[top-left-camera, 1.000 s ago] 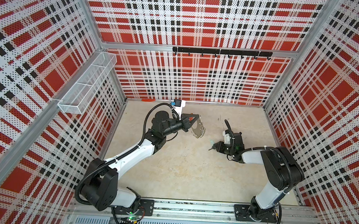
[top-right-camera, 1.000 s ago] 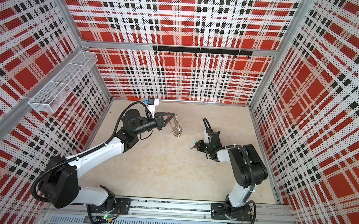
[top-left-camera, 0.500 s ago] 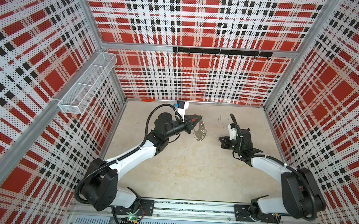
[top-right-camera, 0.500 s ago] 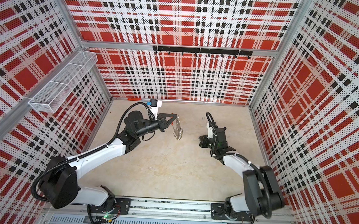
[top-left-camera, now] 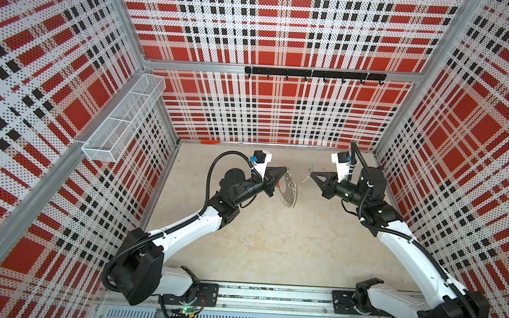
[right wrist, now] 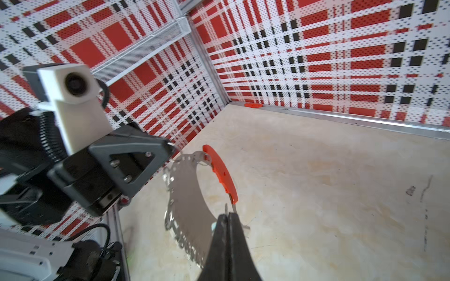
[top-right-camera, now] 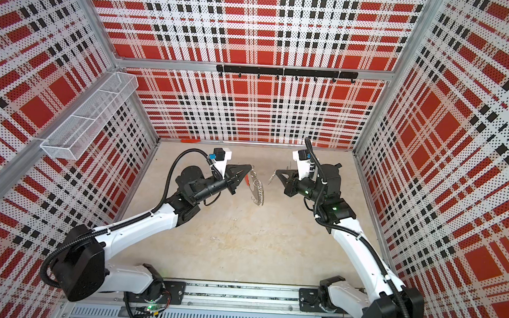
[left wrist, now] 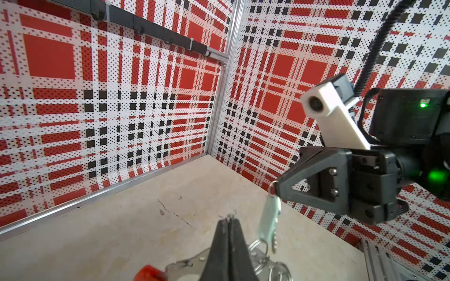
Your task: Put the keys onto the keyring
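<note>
1. Hanging from the pinched-together tips of the right gripper (top-left-camera: 311,173), the keys (left wrist: 269,222) (a pale teal rectangular plastic tag joined to a small metal key) dangle with their long axis close to vertical. The gripped wire ring is on top and the free end points down at the beige tabletop (top-left-camera: 272,242).
2. The left gripper (top-left-camera: 285,168) is clamped on the upper edge of the keyring (top-left-camera: 290,194), a large grey metal hoop with a red curved plastic segment (right wrist: 220,172) and a fringe of small wire loops (top-right-camera: 259,196). It hangs edge-down, its long axis near vertical.
3. In both top views the 2 grippers face each other above the rear of the table. The keys are just beside the keyring, with a gap between them.
4. In the left wrist view the tag's lower end overlaps a wire loop; whether they touch cannot be told.
5. A white wire-mesh basket (top-left-camera: 122,121), split into 3 compartments, is fixed to the left wall, well apart from both arms. The plaid wall shows through its mesh.
6. The tag looks slightly blurred, with silver metal at its lower end.
7. A black hook rail (top-left-camera: 313,74) runs along the back wall, and an orange-red strip (top-left-camera: 210,142) lies at that wall's foot.
</note>
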Action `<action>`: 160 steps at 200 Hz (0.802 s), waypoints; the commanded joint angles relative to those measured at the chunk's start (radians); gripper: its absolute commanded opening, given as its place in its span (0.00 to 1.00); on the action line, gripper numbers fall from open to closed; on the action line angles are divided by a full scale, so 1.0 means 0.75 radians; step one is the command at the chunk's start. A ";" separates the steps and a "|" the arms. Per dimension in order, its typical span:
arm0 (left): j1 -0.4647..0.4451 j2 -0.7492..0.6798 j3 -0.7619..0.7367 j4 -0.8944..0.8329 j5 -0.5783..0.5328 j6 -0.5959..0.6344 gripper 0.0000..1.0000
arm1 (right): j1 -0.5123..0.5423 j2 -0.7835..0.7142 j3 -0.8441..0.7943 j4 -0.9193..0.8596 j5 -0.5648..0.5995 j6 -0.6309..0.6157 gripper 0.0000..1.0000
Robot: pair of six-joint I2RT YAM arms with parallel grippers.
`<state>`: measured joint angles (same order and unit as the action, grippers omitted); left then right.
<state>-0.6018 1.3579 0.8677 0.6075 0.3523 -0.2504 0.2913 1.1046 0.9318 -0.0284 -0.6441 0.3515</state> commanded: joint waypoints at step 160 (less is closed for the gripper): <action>-0.061 -0.024 -0.059 0.215 0.135 0.136 0.00 | 0.198 0.091 0.183 -0.033 -0.069 -0.017 0.00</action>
<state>-0.6422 1.3479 0.8169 0.7105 0.4347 -0.1661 0.4278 1.1522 1.0321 -0.0448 -0.7086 0.3588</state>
